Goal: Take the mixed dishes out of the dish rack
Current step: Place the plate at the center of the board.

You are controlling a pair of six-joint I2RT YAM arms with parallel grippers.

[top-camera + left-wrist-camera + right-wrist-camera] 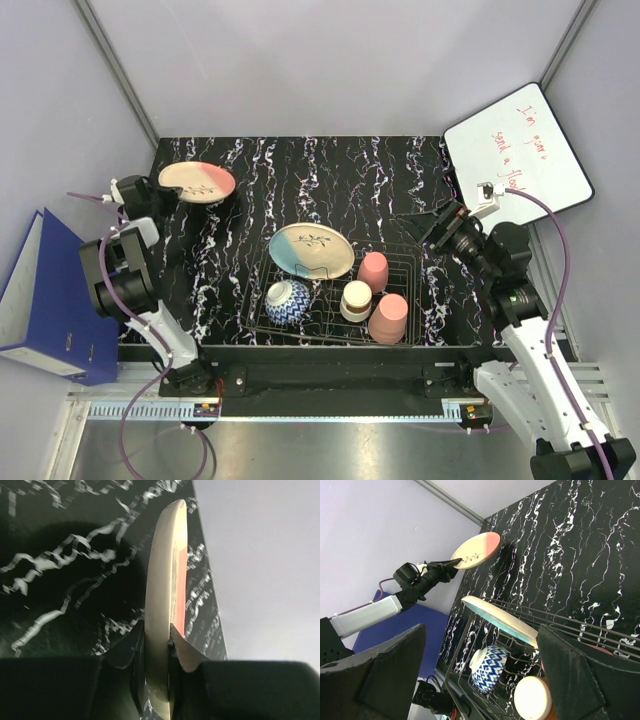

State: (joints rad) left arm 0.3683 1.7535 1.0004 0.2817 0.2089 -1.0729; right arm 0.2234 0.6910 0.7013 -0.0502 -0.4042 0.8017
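Note:
My left gripper [170,195] is shut on the rim of the pink/cream plate [198,182] and holds it at the far left of the table; the plate shows edge-on between the fingers in the left wrist view [165,595]. The wire dish rack [410,268] holds the light blue/cream plate [311,250], the blue-and-white bowl [287,302], two pink cups [373,271] [389,318] and the cream cup [356,300]. My right gripper [425,226] is open and empty, above the rack's far right corner. The right wrist view shows the blue plate [500,620] and bowl [488,668].
A whiteboard [520,150] with red writing leans at the far right. A blue binder [50,300] lies off the table's left edge. The black marbled tabletop [320,180] runs behind the rack.

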